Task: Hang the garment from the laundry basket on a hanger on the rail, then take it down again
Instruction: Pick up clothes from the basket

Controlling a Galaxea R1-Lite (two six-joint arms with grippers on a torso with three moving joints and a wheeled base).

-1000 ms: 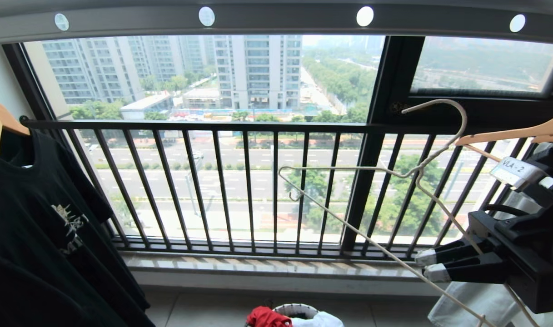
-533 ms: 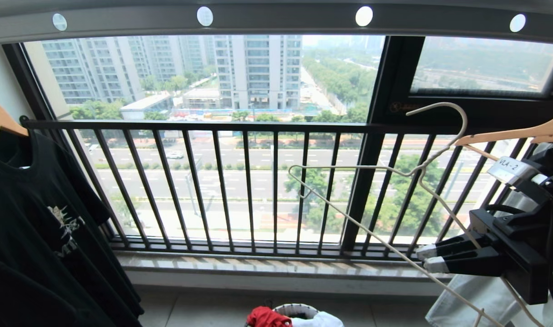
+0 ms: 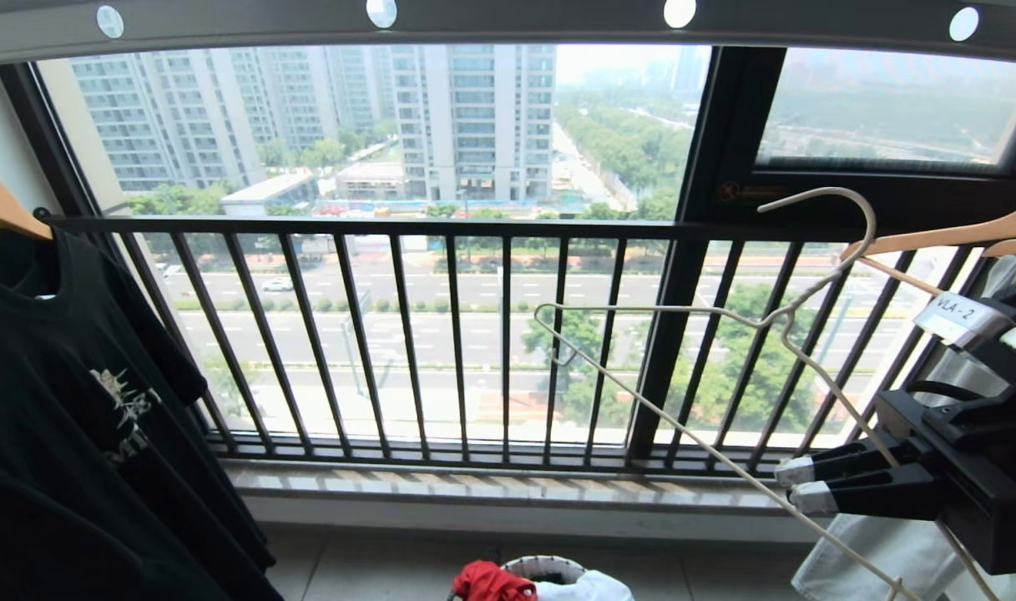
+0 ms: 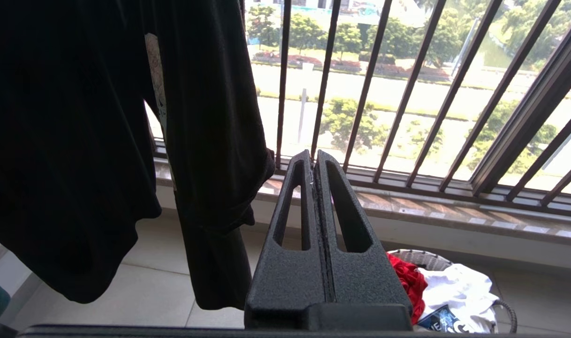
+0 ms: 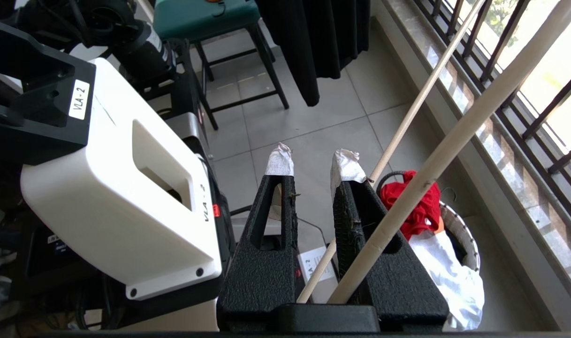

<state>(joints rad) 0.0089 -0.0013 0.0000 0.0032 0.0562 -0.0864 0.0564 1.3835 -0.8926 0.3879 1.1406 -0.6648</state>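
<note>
Head view had the right end effector point(image 3: 796, 484) at the right edge, fingers clamped on the thin pale hanger point(image 3: 725, 317), its hook well below the rail point(image 3: 508, 21) with round holes. Only an edge of the laundry basket point(image 3: 549, 568) showed at the bottom, red garment point(image 3: 491, 583) inside. Right wrist view showed more: basket point(image 5: 459, 230) on the floor tiles by the window sill, red garment point(image 5: 414, 211) beside a white cloth point(image 5: 447, 277). Left wrist view alone showed the left end effector point(image 4: 314, 162), fingers pressed together, empty, next to a hanging black T-shirt point(image 4: 102, 141).
</note>
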